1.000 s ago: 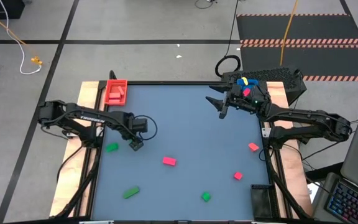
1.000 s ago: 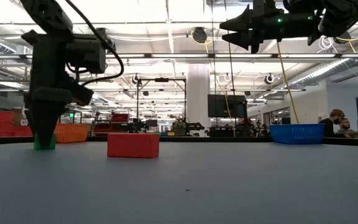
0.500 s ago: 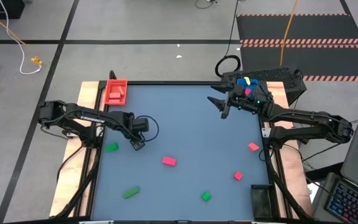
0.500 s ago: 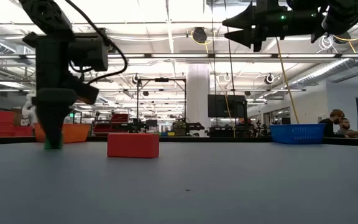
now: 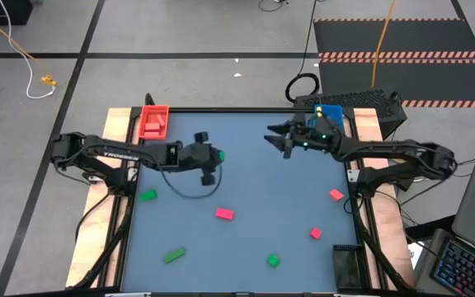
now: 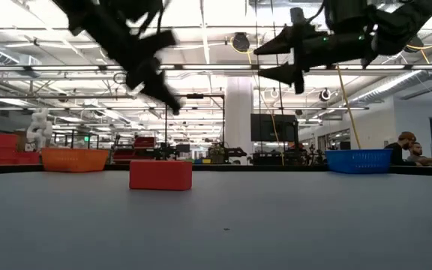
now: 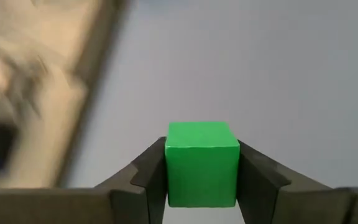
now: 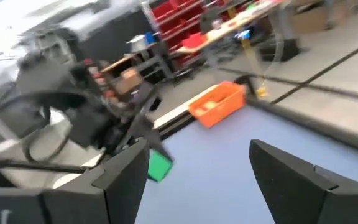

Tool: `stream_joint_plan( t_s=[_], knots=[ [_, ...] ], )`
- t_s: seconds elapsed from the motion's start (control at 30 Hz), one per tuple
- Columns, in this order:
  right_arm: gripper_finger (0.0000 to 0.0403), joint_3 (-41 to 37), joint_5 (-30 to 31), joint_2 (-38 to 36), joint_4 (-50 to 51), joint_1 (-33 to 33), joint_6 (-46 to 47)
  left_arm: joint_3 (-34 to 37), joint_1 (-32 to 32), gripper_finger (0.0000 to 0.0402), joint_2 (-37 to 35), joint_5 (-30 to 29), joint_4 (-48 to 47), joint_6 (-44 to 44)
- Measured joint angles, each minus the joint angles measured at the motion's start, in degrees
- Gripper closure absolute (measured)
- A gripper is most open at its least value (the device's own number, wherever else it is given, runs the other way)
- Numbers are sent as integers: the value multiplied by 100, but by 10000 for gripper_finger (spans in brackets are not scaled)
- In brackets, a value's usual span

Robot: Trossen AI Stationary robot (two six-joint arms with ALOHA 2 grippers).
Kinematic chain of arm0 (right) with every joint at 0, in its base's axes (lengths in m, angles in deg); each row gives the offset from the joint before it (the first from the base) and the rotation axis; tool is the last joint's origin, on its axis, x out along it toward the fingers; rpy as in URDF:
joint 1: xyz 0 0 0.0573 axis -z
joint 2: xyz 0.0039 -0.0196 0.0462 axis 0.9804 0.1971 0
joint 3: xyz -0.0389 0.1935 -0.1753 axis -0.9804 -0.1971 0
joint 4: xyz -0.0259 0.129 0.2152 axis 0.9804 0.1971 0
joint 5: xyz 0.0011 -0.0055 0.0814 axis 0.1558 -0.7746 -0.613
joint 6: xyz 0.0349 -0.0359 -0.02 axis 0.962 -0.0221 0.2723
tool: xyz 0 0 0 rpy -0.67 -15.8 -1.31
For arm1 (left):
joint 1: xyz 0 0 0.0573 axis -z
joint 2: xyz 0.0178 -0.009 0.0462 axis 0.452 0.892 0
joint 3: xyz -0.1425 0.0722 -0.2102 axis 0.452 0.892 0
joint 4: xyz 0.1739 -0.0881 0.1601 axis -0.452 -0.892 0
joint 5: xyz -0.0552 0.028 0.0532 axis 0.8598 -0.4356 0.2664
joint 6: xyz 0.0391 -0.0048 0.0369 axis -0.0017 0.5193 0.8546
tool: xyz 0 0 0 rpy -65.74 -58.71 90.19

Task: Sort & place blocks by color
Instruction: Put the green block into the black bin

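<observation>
So the small green cube (image 7: 202, 163) has been picked up: a second ago the left gripper (image 5: 209, 162) was down at the table near the left edge with its tips on it, and now it's been swung up and toward the middle, with the cube clamped between both fingers (image 7: 145, 176). In the right wrist view the cube (image 8: 159, 166) is seen hanging just beyond that arm's own finger. Probably a handover or a carry toward a tray is being set up, so one green piece looks to be on its way.

The right gripper (image 5: 280, 140) has been moved too, out from over the blue basket-like tray (image 5: 330, 113) toward the left one; its fingers are spread wide apart and nothing is held.

Below and between the two tools, a hot pink bar (image 5: 224, 214) is left on the grey table top (image 5: 246, 181). Another green block (image 5: 148, 195) sits below the left arm, a green bar (image 5: 173, 256) and a green cube (image 5: 274, 260) well below. Two salmon-red blocks (image 5: 336, 195) (image 5: 316, 233) lie below the right arm. The red tray (image 5: 153, 122) is behind the left arm at the corner.

Nothing is seen blocking the gap between the grippers; only the two arms could get in each other's way.
</observation>
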Motion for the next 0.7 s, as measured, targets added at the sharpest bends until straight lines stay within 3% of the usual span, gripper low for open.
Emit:
stream_joint_plan(
  t_s=[0.2,0.37,0.53,0.7],
  knots=[
    [133,0,-673,598,-772,-37,455,-5,91,267,0,176,1401,933],
    [133,0,-683,919,-1047,-219,645,-5,94,263,0,631,2005,1177],
    [133,0,-693,1312,-1598,-481,690,-5,94,229,50,1075,2467,1200],
    [133,9,-624,1646,-2479,-594,975,-1,94,249,119,1124,2478,1240]
  ],
)
